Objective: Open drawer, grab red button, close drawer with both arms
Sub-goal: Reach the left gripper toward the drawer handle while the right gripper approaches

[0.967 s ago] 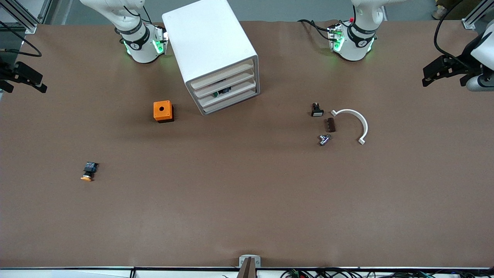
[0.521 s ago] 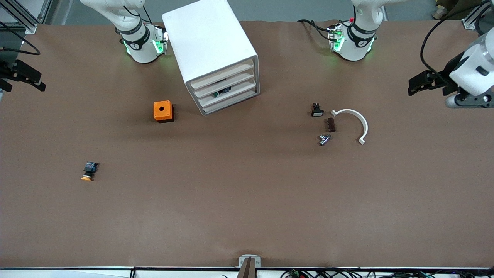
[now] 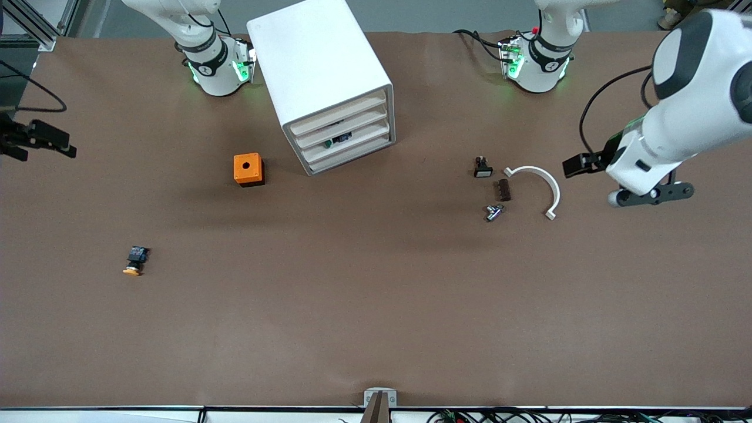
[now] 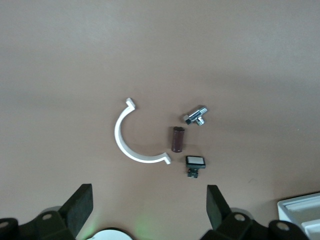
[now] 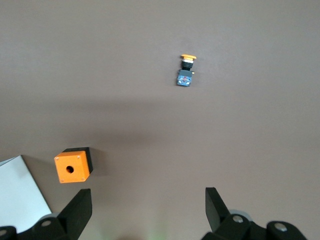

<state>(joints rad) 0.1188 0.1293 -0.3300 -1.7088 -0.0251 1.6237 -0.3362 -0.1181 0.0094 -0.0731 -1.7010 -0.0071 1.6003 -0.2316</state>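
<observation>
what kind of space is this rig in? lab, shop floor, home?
Most likely a robotics lab bench. Two arm bases are bolted to a brown-covered table, aluminium framing stands at its corner, and small test parts lie out: a white drawer cabinet and an orange box.

Orange box (image 3: 248,169) beside cabinet (image 3: 320,76); white clip (image 3: 537,187), metal fitting (image 3: 494,212) together.
</observation>
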